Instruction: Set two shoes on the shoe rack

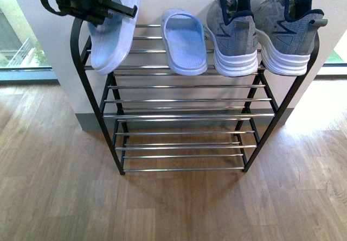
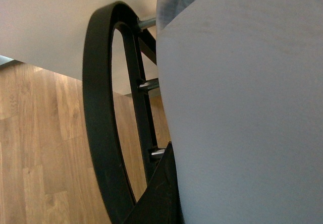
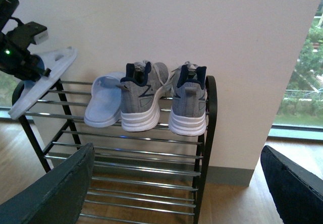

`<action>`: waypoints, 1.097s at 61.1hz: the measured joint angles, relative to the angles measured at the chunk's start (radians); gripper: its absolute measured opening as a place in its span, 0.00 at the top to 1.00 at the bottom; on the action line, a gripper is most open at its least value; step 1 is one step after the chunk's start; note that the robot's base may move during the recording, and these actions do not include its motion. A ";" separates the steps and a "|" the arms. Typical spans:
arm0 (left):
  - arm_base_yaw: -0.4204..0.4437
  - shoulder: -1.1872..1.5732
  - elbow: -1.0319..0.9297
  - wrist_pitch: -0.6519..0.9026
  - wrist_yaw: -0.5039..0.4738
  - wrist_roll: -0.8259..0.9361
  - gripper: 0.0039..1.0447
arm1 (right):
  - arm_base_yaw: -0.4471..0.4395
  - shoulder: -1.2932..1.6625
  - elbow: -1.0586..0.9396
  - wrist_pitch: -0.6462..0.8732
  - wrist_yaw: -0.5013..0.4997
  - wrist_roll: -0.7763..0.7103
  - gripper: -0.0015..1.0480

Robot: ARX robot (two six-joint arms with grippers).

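From the front I see my left gripper (image 1: 105,5) clamped on a pale-blue slide (image 1: 111,32), tilted over the shoe rack (image 1: 190,116) top tier's left end, beside the other slide (image 1: 184,41) and both sneakers (image 1: 265,32). The left wrist view adds only sole and the rack's black frame. The right wrist view shows my right gripper's fingers (image 3: 50,196) spread wide, holding nothing.

Floor (image 1: 173,208): light wood planks.
Wall (image 3: 176,22): plain cream, grey skirting along its base.
Window (image 3: 303,82): greenery outside.

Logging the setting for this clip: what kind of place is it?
Probably a home entryway or a room staged like one: a shoe rack stands against a white wall on a wood-plank floor, and a floor-level window looks onto greenery.
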 joint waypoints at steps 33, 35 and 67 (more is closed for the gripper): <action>-0.003 0.228 0.351 -0.122 -0.006 0.090 0.98 | 0.000 0.000 0.000 0.000 0.000 0.000 0.09; -0.003 0.237 0.361 -0.124 -0.008 0.095 0.98 | 0.000 0.000 0.000 0.000 0.000 0.000 0.09; -0.039 0.143 0.269 -0.109 0.179 -0.120 0.27 | 0.000 0.000 0.000 0.000 0.000 0.000 0.09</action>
